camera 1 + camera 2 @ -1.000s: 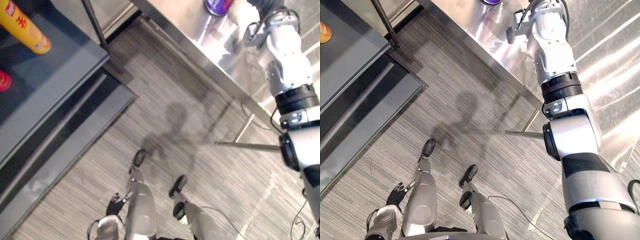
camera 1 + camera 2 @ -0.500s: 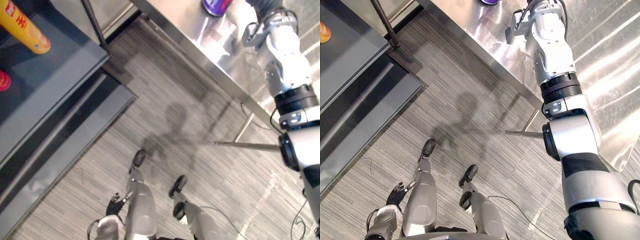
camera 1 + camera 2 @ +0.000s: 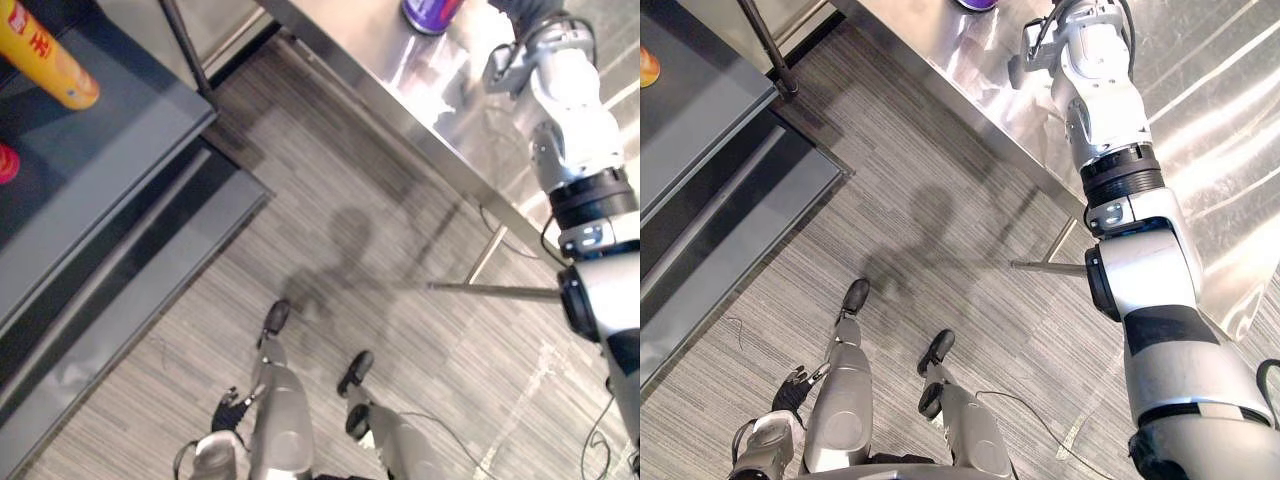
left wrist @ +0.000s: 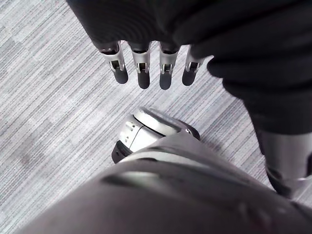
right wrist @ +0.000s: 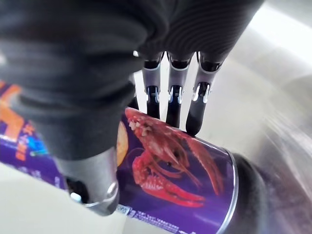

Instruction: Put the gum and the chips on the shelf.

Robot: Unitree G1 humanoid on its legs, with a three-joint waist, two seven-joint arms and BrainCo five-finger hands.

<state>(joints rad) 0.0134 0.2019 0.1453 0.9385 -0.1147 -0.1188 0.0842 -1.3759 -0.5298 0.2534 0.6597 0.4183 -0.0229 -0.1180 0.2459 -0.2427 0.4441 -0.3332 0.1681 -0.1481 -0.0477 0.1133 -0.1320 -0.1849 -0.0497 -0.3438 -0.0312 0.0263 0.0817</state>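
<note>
Where right hand spans it, chips can runs crosswise.

Was bright and evenly lit from overhead, threw hard white glare and long pale streaks across the steel table around the purple chips can, washed out the tabletop past that can in the right wrist view, and left the dark grey shelf and striped floor dull.

Eyes: head-mounted, downward; share floor, steel table.
Left wrist: faces floor.
Right wrist: close on purple chips can.
</note>
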